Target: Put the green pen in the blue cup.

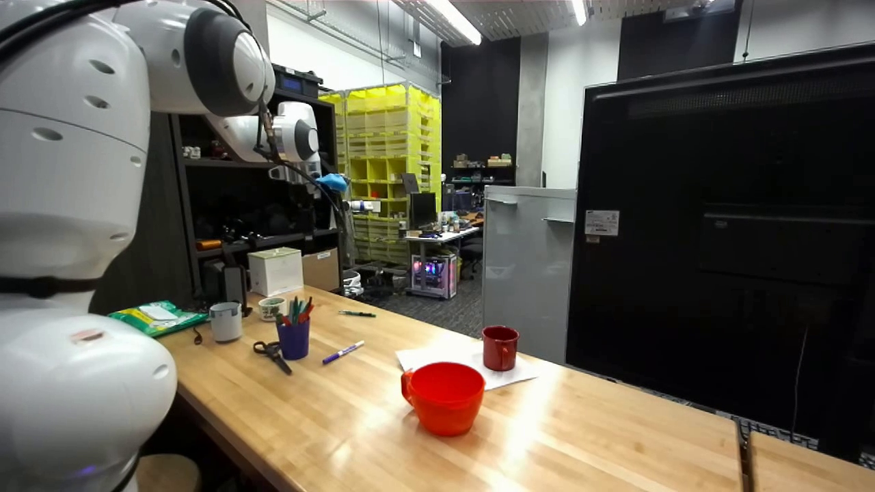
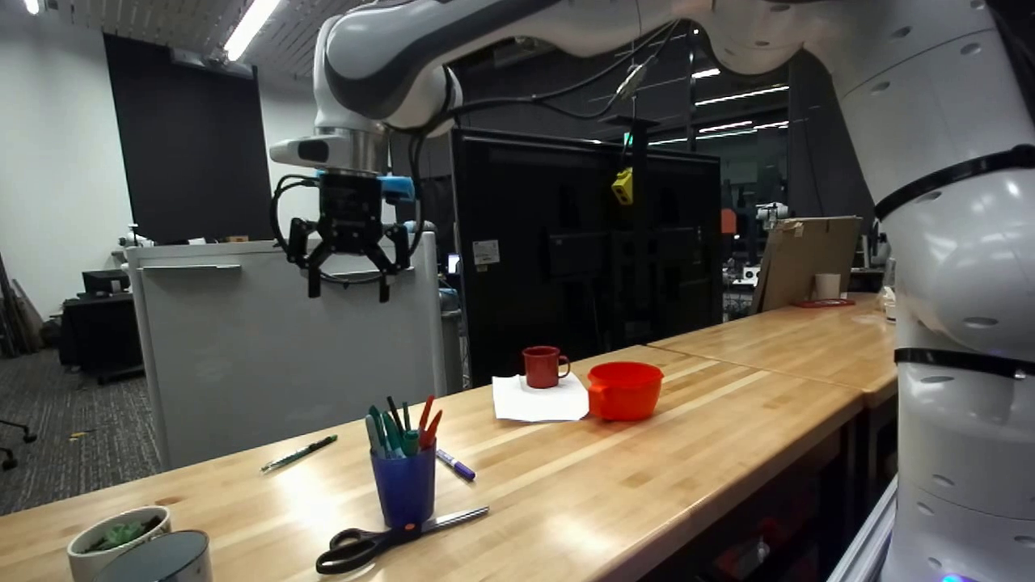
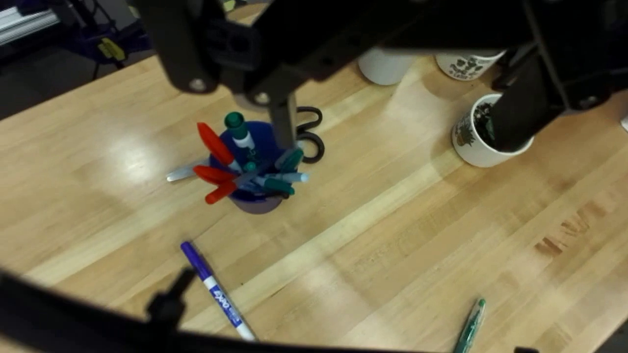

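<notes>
The green pen [image 1: 357, 313] lies flat on the wooden table, apart from other things, in both exterior views [image 2: 299, 454]. Its upper part shows at the bottom edge of the wrist view [image 3: 472, 323]. The dark-blue cup [image 2: 404, 487] stands upright, holding several red and green pens and markers; it also shows in an exterior view [image 1: 294, 342] and in the wrist view [image 3: 256, 205]. My gripper [image 2: 349, 287] is open and empty, pointing down high above the table. In the wrist view the gripper [image 3: 398, 139] comes in from the top with fingers wide apart.
Scissors [image 2: 364, 548] lie against the blue cup's base. A purple marker [image 3: 218, 289] lies beside it. A white mug [image 1: 225, 322] and potted succulent [image 2: 120, 537] stand nearby. Farther along are a red bowl [image 1: 448, 403] and a dark red cup [image 1: 500, 348] on white paper [image 2: 540, 404].
</notes>
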